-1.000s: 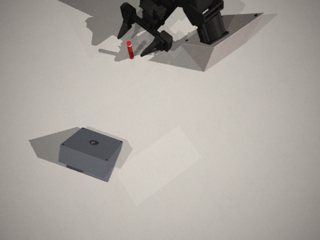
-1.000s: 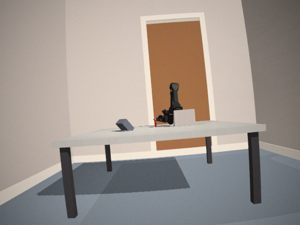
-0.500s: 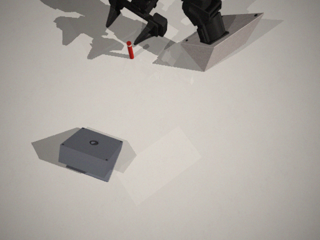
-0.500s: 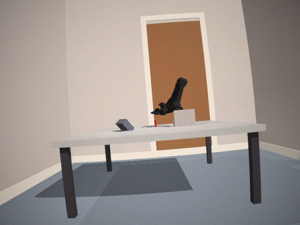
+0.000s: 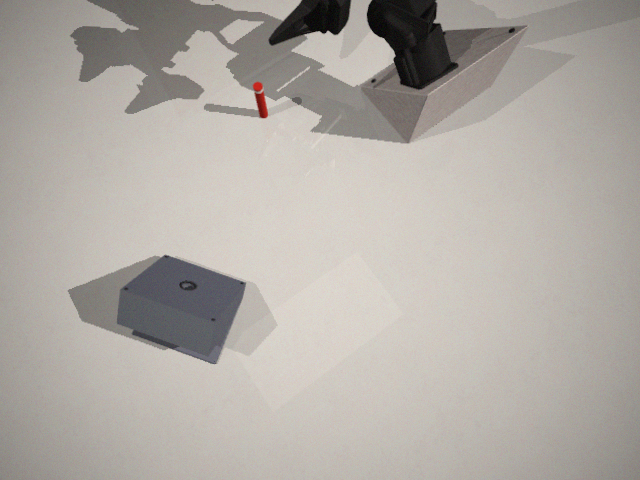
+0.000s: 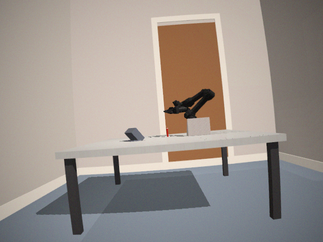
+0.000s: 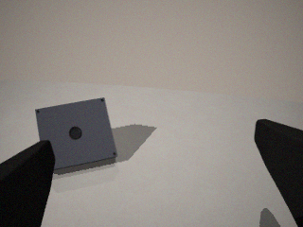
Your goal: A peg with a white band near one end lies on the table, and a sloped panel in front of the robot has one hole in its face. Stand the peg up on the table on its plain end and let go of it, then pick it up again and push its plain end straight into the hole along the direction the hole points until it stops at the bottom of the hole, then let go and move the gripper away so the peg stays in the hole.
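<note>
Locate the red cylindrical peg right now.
The red cylindrical peg with a white band stands upright on the pale table, left of the arm's pinkish-grey block in the top view.

Solid red is shown on the slim cylindrical peg below the jaws, broken by one white band near its top. Plain blue-grey is seen on the sloped block-shaped panel beyond the black gripper.

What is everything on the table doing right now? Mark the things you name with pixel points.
Red cylindrical peg with a white band (image 5: pixel 261 103) (image 6: pixel 167 132): standing upright, let go, out of the hole.
Black two-fingered gripper (image 6: pixel 169 111) (image 7: pixel 155 142): open, holding nothing, raised above the table.
Blue-grey sloped block panel (image 5: pixel 170 299) (image 6: pixel 134 134) (image 7: pixel 95 142): hole (image 5: pixel 188 285) (image 7: pixel 75 132) unfilled.
</note>
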`<state>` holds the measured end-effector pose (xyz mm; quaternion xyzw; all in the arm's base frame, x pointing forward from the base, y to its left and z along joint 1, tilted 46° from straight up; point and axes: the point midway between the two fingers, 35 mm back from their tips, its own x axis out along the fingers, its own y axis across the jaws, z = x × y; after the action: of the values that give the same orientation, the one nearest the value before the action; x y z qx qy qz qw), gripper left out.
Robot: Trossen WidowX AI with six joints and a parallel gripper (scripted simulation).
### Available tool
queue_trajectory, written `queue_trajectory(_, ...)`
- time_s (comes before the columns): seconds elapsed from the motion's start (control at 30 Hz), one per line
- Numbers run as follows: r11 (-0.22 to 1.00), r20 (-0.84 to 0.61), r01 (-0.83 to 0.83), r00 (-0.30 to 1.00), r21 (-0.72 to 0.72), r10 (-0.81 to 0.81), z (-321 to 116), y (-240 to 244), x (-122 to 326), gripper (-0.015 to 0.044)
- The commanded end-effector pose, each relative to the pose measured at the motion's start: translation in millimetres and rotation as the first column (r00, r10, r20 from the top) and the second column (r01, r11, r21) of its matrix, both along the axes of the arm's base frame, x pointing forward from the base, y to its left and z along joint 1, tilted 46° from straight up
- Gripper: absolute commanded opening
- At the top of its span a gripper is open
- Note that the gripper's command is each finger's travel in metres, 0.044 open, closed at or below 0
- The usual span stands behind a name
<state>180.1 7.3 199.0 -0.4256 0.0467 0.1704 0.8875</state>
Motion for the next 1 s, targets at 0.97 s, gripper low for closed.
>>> queue_trajectory(0.97,0.863,-0.733,0.500,0.611,0.064,-0.299,-58.1,-23.9,7.4,0.0440)
